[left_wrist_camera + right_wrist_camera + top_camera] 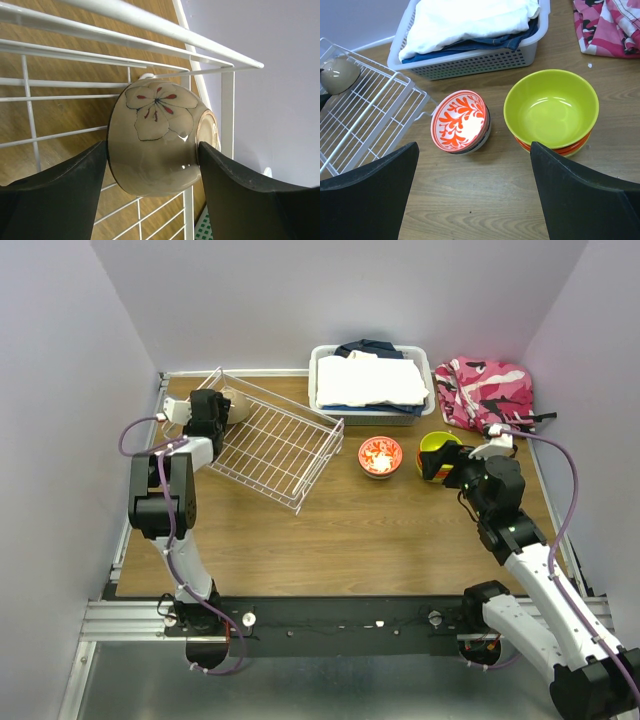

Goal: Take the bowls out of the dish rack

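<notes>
The white wire dish rack [275, 445] lies askew at the table's left. My left gripper [212, 406] is at its far left corner, shut on a taupe bowl [238, 403]. In the left wrist view both fingers [75, 190] press the sides of that flower-painted bowl [155, 135], which is on its side against the rack wires [227, 115]. The red-patterned bowl [380, 455] sits on the table on top of a darker-rimmed one. A lime-yellow bowl [436, 446] tops a stack with orange rims [547, 148]. My right gripper [474, 150] is open and empty, hovering over bare wood near both stacks.
A white plastic bin [370, 385] of folded cloth stands at the back. A pink camouflage cloth [487, 390] lies at the back right. The rack's far right corner ends close to the red-patterned bowl [460, 121].
</notes>
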### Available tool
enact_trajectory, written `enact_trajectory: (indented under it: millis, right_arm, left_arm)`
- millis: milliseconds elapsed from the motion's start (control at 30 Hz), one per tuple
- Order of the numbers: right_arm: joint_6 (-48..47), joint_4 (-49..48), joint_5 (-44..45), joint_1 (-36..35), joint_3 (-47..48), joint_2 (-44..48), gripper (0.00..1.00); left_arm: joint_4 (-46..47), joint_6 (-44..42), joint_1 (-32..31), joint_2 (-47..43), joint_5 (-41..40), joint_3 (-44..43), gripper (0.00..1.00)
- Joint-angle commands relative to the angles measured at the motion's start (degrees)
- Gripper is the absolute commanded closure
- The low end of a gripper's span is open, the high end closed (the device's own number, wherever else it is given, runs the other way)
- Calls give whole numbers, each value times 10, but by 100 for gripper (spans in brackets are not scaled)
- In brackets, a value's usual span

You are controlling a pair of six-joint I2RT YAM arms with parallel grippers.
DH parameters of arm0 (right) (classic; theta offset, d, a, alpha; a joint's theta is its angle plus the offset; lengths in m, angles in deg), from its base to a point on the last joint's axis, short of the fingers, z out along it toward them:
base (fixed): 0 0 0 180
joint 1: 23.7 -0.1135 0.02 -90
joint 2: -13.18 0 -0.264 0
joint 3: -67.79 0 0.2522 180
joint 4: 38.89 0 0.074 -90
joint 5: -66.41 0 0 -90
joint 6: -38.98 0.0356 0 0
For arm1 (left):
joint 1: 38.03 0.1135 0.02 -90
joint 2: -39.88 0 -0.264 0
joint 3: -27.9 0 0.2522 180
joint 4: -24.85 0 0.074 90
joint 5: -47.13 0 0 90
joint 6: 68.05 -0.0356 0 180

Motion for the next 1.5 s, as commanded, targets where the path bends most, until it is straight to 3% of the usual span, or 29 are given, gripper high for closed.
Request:
enact_trajectory:
  millis: [0, 167, 467, 1067, 1267, 1467]
  right_arm:
    - [-7, -15, -10, -6, -8, 8, 0]
    - [-7, -15, -12, -7, -7, 10, 0]
    - [-8, -11, -19, -8, -4, 9, 0]
    - [2, 32, -79, -8, 47, -39, 0]
    - [19, 98, -110, -8, 105, -108, 0]
    - [28, 159, -152, -8, 163, -155, 0]
  left_arm:
    - [12, -27, 4, -56, 2, 5, 58]
    - [-14, -58, 4, -80, -7, 9, 68]
    - [-42, -136, 5, -105, -9, -1, 70]
    - [-108, -463, -11, -203, 40, -49, 71]
    - [-127, -593, -75, -253, 38, -38, 71]
    - [-108, -745, -185, -306, -40, -4, 71]
